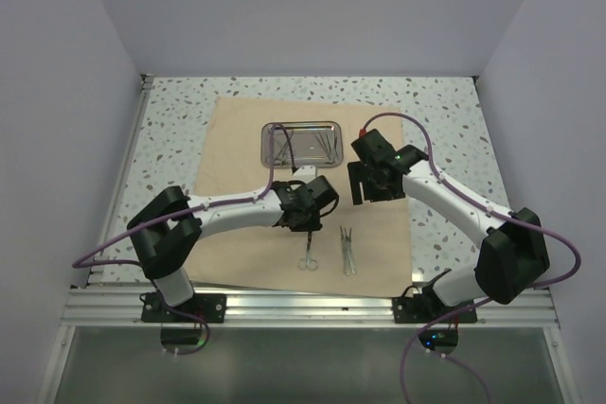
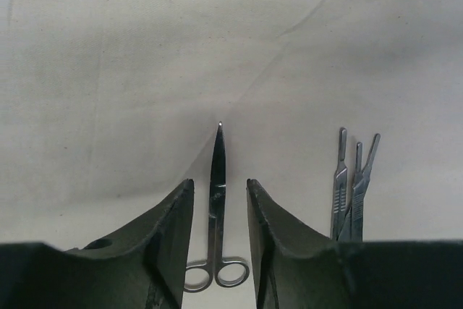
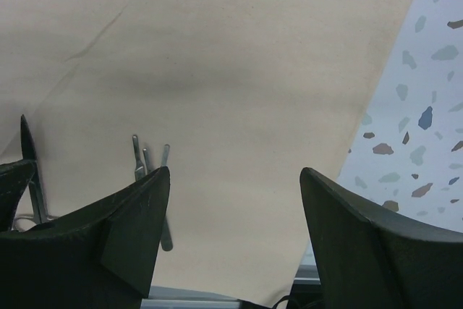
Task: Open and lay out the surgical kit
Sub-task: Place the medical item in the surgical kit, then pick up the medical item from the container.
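The tan cloth wrap [image 1: 246, 139] lies spread flat on the table. The steel tray [image 1: 270, 131] sits at its far middle with several slim instruments in it. A pair of silver scissors [image 1: 309, 253] lies on the cloth near the front, also in the left wrist view [image 2: 217, 171]. My left gripper [image 1: 305, 224] hovers over them, open, its jaws [image 2: 219, 182] either side of the blades without touching. A few slim silver handles [image 1: 348, 251] lie to the right of the scissors [image 2: 351, 186]. My right gripper [image 1: 365, 194] is open wide and empty [image 3: 235, 171] above bare cloth.
The speckled tabletop [image 1: 445, 139] surrounds the cloth, with walls on three sides. The cloth's right edge [image 3: 376, 106] runs just under my right gripper. An aluminium rail [image 1: 303, 305] marks the near table edge. Purple cables loop from both arms.
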You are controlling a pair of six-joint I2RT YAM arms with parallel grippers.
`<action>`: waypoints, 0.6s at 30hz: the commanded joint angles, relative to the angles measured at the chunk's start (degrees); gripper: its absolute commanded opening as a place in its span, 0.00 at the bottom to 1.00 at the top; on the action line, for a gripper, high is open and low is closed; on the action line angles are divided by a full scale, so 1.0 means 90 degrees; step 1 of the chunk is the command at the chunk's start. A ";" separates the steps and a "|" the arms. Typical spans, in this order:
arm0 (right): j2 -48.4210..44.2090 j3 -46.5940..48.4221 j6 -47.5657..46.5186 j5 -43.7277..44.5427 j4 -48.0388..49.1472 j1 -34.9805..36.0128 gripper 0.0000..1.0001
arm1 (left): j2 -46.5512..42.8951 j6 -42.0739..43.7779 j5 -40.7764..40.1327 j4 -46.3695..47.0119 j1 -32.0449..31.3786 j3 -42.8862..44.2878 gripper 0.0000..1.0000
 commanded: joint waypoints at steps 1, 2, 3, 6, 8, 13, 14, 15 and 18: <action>-0.0192 0.0100 -0.0143 0.0155 0.0145 -0.0016 0.76 | -0.0224 -0.0054 -0.0281 -0.0222 0.0013 0.0372 0.40; -0.0202 0.0148 -0.0172 0.0175 0.0145 -0.0035 0.76 | -0.0185 -0.0015 -0.0321 -0.0320 0.0013 0.0489 0.44; -0.0221 0.0168 -0.0182 0.0204 0.0136 -0.0045 0.76 | -0.0156 0.0101 -0.0418 -0.0514 0.0023 0.0761 0.47; -0.0328 0.0246 -0.0202 0.0253 0.0087 -0.0094 0.76 | 0.0049 0.0433 -0.0594 -0.0876 0.0033 0.1473 0.48; -0.0484 0.0285 -0.0153 0.0244 0.0019 -0.0123 0.76 | 0.0214 0.0697 -0.0692 -0.1023 0.0149 0.1846 0.49; -0.0875 0.0247 -0.0036 0.0234 -0.0128 -0.0152 0.76 | 0.0566 0.1859 -0.0264 -0.0771 0.1240 0.2677 0.49; -0.0934 0.0227 0.0003 0.0195 -0.0147 -0.0152 0.76 | 0.0702 0.2054 -0.0118 -0.0625 0.1437 0.2726 0.49; -0.1041 0.0217 0.0042 0.0156 -0.0177 -0.0152 0.76 | 0.0791 0.2520 0.0096 -0.0334 0.1758 0.2853 0.50; -0.1217 0.0149 0.0237 -0.0020 -0.0255 -0.0152 0.76 | 0.1376 0.3409 0.0167 -0.0262 0.2121 0.3419 0.52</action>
